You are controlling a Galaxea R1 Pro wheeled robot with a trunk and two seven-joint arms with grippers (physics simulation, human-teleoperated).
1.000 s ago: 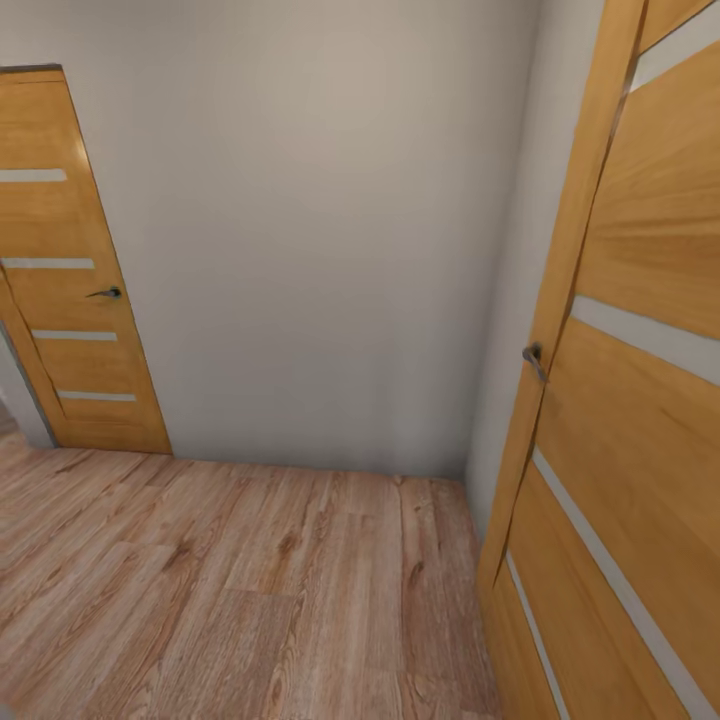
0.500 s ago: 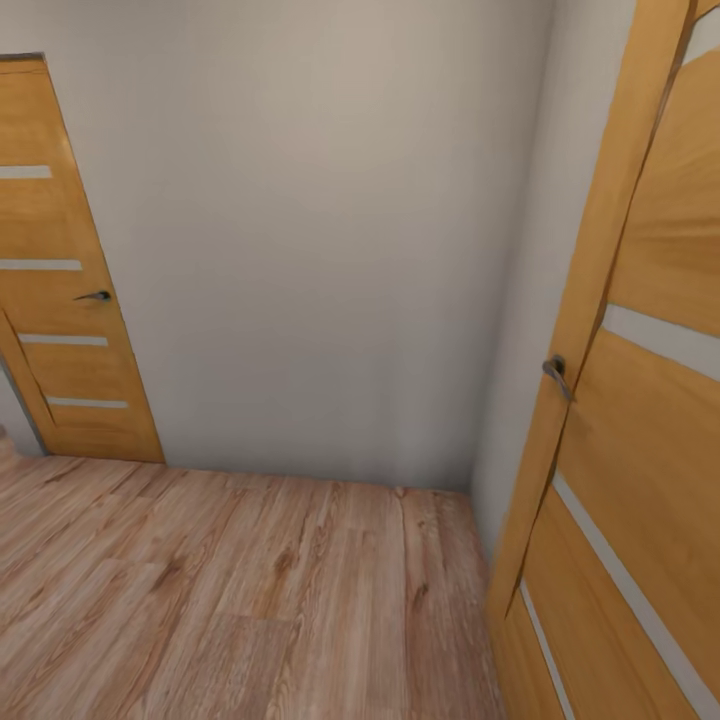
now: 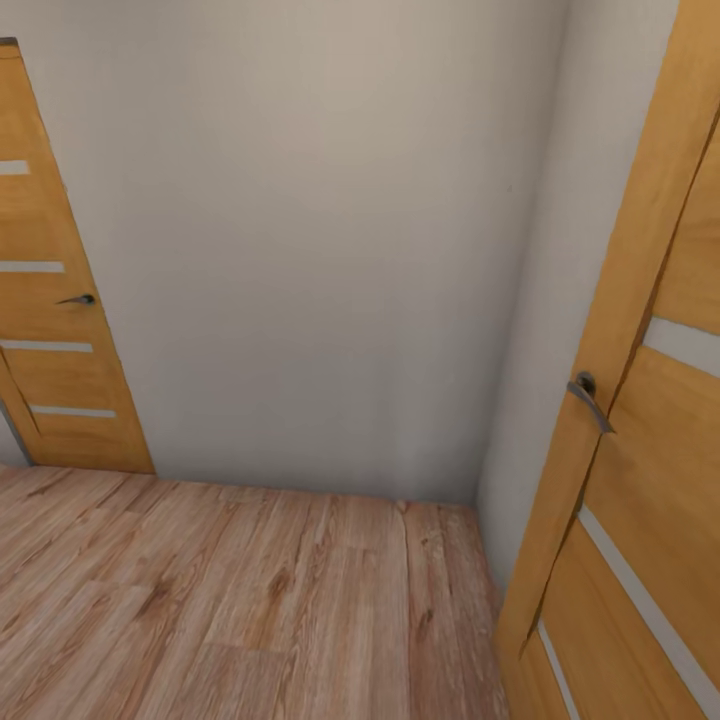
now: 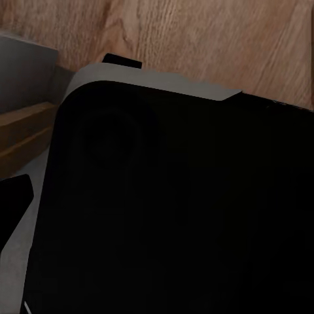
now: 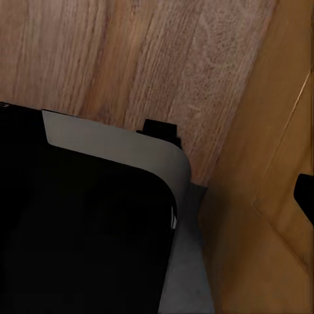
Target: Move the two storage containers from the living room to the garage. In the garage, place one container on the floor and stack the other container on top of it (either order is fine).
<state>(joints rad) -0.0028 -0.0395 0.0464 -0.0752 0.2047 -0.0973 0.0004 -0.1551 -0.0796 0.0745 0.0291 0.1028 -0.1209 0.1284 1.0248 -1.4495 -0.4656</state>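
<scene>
The two storage containers are out of view, and so is the garage. I am in a corridor with light wood-plank flooring (image 3: 250,600) and a plain pale wall (image 3: 320,250) straight ahead. In the left wrist view my own black, grey-rimmed base (image 4: 176,196) lies over the planks, with a dark finger-like tip (image 4: 12,206) at the frame's edge. The right wrist view has the same base (image 5: 78,229) and a dark tip (image 5: 305,195) beside a wooden door panel. Neither pair of jaws can be read.
A shut wooden door (image 3: 50,330) with pale stripes and a lever handle (image 3: 78,299) stands at the left. Close at the right is a second such door (image 3: 650,480), its handle (image 3: 590,398) sticking out. The wall blocks the way ahead.
The whole head view has shifted: the wall looms closer, the left door has slid toward the left edge and the right door farther right. That is camera motion.
</scene>
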